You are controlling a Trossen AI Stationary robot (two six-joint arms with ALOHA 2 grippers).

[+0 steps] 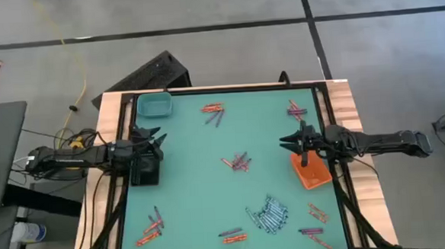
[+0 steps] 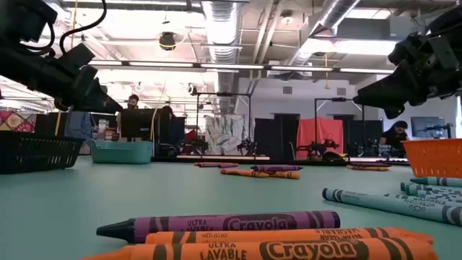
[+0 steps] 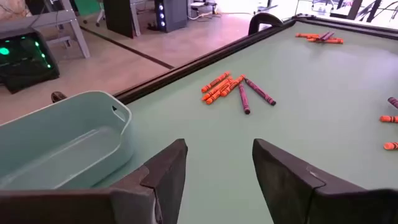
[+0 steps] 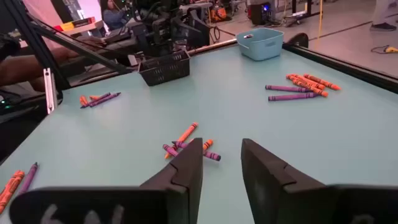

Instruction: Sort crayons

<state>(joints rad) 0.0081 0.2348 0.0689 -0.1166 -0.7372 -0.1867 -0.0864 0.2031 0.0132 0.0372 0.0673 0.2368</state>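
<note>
Crayons lie in loose groups on the teal table: orange and purple ones at the far middle [image 1: 213, 112], a small cluster at the centre [image 1: 237, 162], pale blue-grey ones near the front [image 1: 271, 213], more at the front left [image 1: 151, 227] and far right [image 1: 296, 109]. My left gripper [image 1: 161, 141] is open and empty at the left edge, above the black tray [image 1: 144, 173]. My right gripper [image 1: 283, 143] is open and empty at the right, above the orange tray [image 1: 310, 171]. The far crayons also show in the left wrist view [image 3: 236, 90], the centre cluster in the right wrist view [image 4: 186, 142].
A teal tray [image 1: 154, 106] stands at the far left corner. A raised dark rim [image 1: 228, 88] runs around the table. The middle of the table between the crayon groups is bare mat.
</note>
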